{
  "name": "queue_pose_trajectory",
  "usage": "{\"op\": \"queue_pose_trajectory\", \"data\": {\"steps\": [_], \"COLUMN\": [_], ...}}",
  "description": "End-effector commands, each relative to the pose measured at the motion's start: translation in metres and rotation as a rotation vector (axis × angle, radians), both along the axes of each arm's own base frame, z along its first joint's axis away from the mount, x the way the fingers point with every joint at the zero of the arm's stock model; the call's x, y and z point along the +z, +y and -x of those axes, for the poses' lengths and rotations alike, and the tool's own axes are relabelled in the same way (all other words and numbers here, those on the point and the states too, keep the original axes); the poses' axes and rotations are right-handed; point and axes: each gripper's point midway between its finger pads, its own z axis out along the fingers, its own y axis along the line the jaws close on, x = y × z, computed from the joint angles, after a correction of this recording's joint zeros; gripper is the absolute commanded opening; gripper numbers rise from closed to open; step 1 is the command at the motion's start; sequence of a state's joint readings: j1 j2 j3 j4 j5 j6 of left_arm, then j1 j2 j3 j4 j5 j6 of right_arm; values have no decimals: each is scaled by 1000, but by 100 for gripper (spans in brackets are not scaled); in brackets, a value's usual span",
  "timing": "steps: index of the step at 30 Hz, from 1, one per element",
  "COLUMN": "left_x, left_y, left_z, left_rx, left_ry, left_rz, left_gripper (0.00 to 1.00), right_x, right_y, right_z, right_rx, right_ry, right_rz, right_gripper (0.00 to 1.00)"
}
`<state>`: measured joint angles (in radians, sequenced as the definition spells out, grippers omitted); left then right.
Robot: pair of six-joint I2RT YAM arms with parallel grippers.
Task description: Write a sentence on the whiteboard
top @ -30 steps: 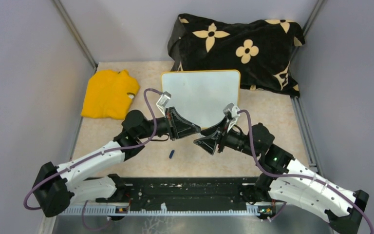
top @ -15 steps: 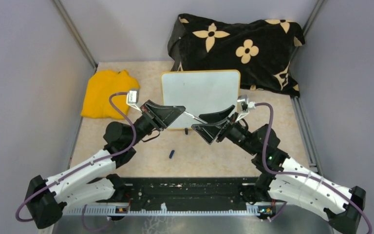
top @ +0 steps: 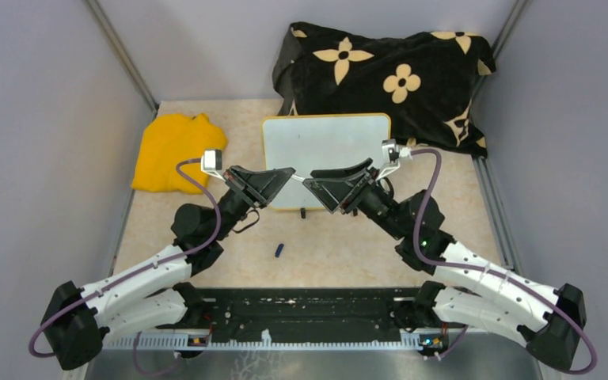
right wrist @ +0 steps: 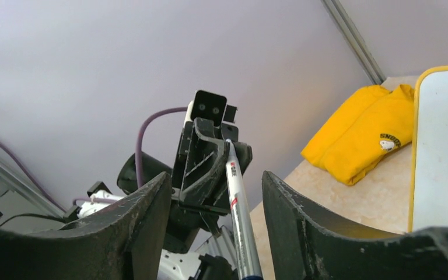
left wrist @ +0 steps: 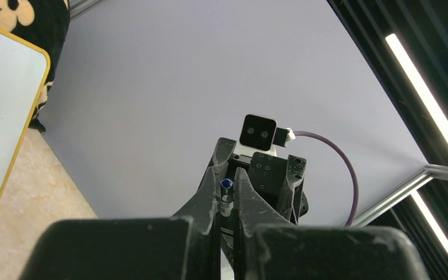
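The whiteboard [top: 326, 150] stands upright at the middle of the table, white with a yellow-orange rim, and its face is blank. No sentence shows on it. My left gripper [top: 290, 173] is shut on a marker [top: 301, 177] and holds it in front of the board. In the left wrist view [left wrist: 226, 182] the marker's blue end [left wrist: 226, 185] sticks out between the shut fingers. My right gripper [top: 310, 184] faces it tip to tip. In the right wrist view [right wrist: 217, 178] its jaws stand wide apart around the marker's white shaft [right wrist: 237, 204] without touching it.
A blue cap [top: 279, 251] lies on the table in front of the board. A folded yellow garment [top: 176, 152] lies left of the board. A black flowered cloth [top: 388, 75] is heaped behind it. Grey walls close in both sides.
Both arms have risen and moved towards the board. The left gripper holds the marker up, and the right gripper has moved left until its open jaws are around the shaft.
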<state>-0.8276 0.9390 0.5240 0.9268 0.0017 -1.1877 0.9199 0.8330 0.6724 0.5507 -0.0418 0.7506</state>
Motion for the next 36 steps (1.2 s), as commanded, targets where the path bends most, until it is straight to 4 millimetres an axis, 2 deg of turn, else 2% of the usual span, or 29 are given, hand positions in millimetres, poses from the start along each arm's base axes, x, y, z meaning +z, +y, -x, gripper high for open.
{"op": "queue_pose_trajectory", "data": {"steps": [1, 11, 16, 21, 27, 36], "left_x": [10, 16, 12, 9, 6, -4], "left_y": [10, 18, 16, 14, 14, 14], "left_z": [0, -8, -9, -11, -14, -18], "left_rx": [20, 81, 78, 76, 80, 89], "left_ry": [0, 19, 32, 44, 67, 106], "left_rz": [63, 67, 56, 45, 41, 40], "left_gripper": [0, 0, 0, 0, 0, 0], "right_x": [39, 29, 28, 28, 26, 20], "right_y": [-4, 11, 10, 9, 8, 11], "right_z": [-1, -1, -4, -7, -11, -14], "right_rx": [-9, 41, 27, 11, -10, -14], "right_ry": [-20, 5, 13, 18, 25, 32], "right_rz": [-99, -65, -64, -69, -67, -62], "right_gripper": [56, 57, 47, 44, 33, 30]}}
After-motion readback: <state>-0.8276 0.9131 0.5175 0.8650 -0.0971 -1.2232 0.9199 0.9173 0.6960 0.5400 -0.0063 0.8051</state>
